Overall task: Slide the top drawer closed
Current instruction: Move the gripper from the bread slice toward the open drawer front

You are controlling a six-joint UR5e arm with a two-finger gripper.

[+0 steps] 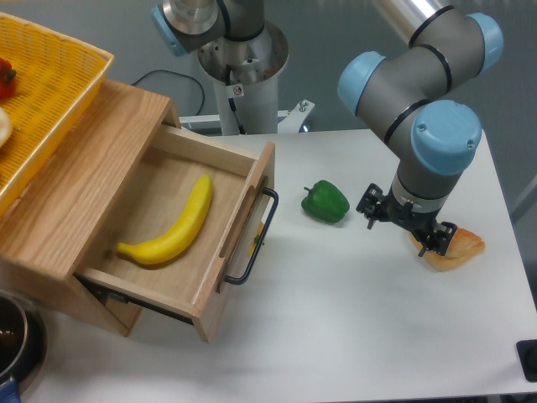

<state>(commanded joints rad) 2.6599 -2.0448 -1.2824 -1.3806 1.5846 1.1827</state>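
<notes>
We see the light oak top drawer (180, 231) standing open, well left of the two-finger gripper (406, 225), whose opening we cannot tell.

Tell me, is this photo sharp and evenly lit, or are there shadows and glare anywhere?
In the fixed camera view, everything looks sharp: the banana inside the open top drawer and the green pepper have crisp edges. Lighting is soft and even, with only faint shadows beneath the pepper and the hand. The white table shows no harsh glare.
</notes>
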